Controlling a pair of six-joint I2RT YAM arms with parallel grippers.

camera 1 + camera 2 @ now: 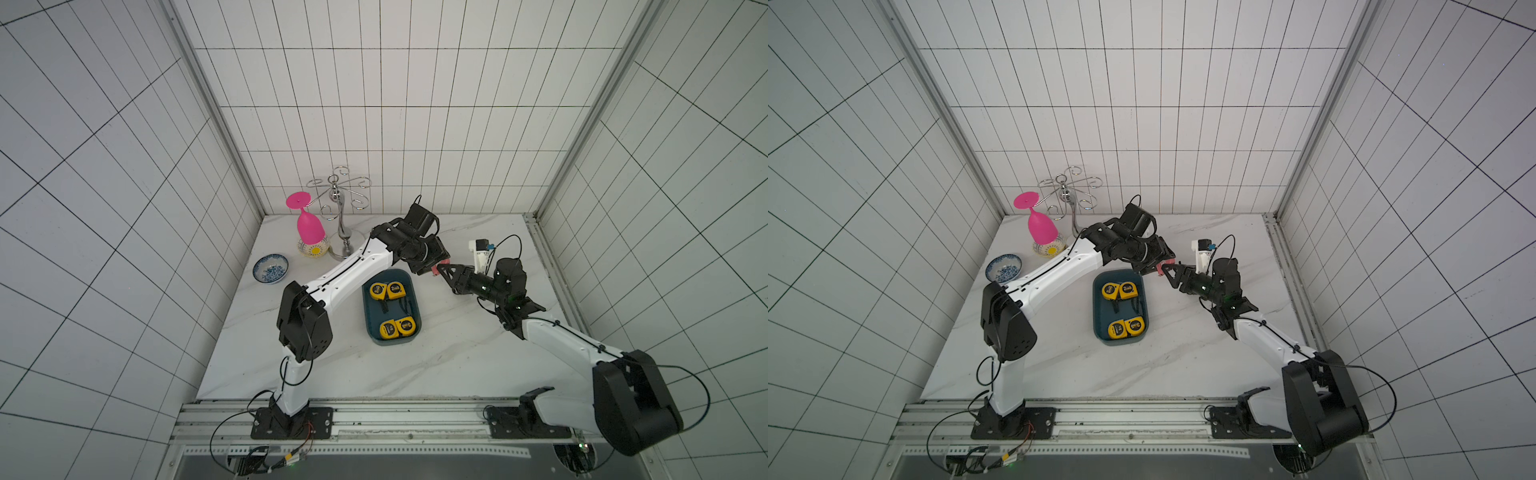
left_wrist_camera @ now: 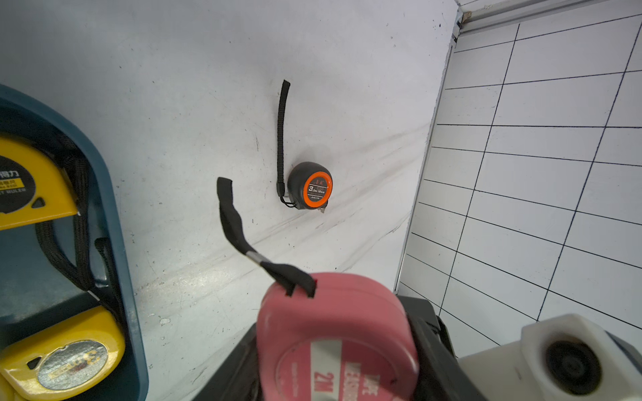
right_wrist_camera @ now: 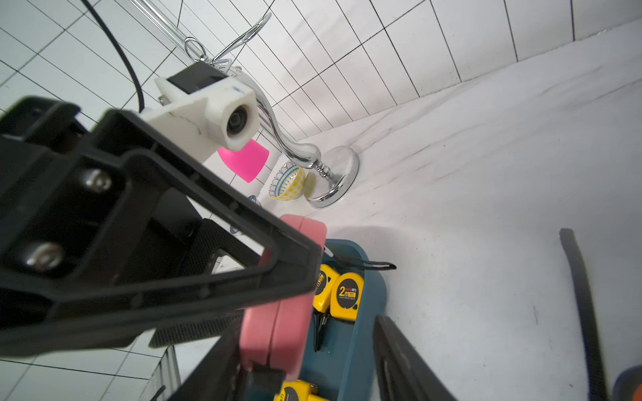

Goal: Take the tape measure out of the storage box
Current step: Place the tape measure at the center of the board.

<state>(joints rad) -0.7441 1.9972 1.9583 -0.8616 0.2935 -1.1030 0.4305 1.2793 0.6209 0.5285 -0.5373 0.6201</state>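
Note:
A pink tape measure (image 1: 439,266) hangs just past the far right corner of the dark teal storage box (image 1: 419,316), with my left gripper (image 1: 432,268) shut on it. Its black strap (image 2: 232,218) sticks out freely. My right gripper (image 1: 444,272) reaches in from the right, and its jaws straddle the pink tape measure (image 3: 278,330). One finger (image 3: 215,375) is close against the case, while a gap remains before the other finger (image 3: 399,364). Several yellow tape measures (image 1: 387,290) lie in the box. A black-and-orange tape measure (image 2: 311,185) lies on the table right of the box.
A blue-and-white bowl (image 1: 270,268) sits at the left. A pink goblet (image 1: 309,226) stands upside down on a yellow patterned bowl (image 1: 312,249), next to a chrome hanging rack (image 1: 343,208) at the back. Tiled walls enclose three sides of the marble table (image 1: 457,353).

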